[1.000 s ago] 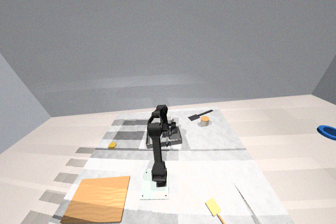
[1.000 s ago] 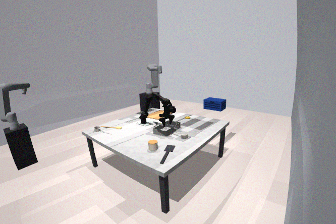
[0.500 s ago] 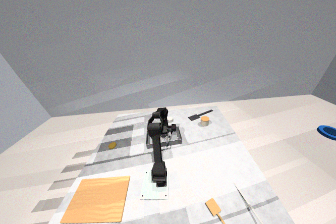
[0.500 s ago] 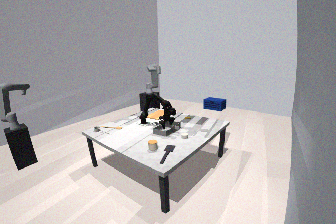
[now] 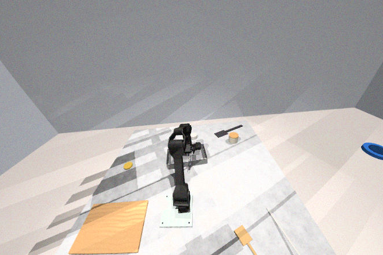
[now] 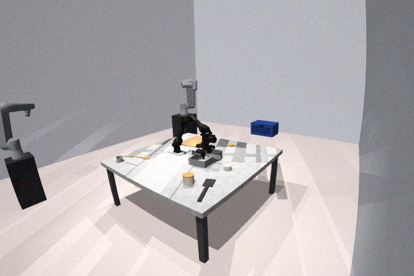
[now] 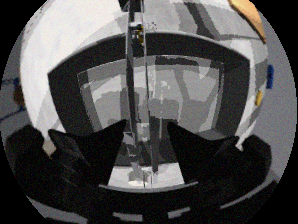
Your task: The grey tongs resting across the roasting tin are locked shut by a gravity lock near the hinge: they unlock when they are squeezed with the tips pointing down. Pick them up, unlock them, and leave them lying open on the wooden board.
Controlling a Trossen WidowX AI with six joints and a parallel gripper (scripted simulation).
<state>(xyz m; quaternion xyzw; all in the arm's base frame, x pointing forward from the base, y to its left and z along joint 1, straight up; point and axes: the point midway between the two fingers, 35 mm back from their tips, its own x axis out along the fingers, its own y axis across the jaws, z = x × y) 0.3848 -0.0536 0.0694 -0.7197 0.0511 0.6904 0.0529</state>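
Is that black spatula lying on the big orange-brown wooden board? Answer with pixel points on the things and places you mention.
No, the black spatula (image 5: pixel 221 132) (image 6: pixel 209 183) lies on the marble-look tabletop (image 5: pixel 228 177) (image 6: pixel 161 172), at the opposite end from the wooden board (image 5: pixel 113 225) (image 6: pixel 191 141).

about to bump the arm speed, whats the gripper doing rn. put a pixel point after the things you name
Gripper (image 5: pixel 189 153) (image 6: pixel 203 156) (image 7: pixel 147 123): open, fingers either side of the grey tongs (image 7: pixel 131 75), not gripping them.

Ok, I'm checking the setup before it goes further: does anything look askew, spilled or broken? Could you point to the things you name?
Nothing stands out. The roasting tin (image 5: pixel 187 163) (image 6: pixel 198 161) (image 7: pixel 239 95) sits level on the table, the spatula (image 5: pixel 221 132) (image 6: pixel 209 183) lies flat, the orange-topped jar (image 5: pixel 233 138) (image 6: pixel 188 179) is upright, and I see no spill or breakage.
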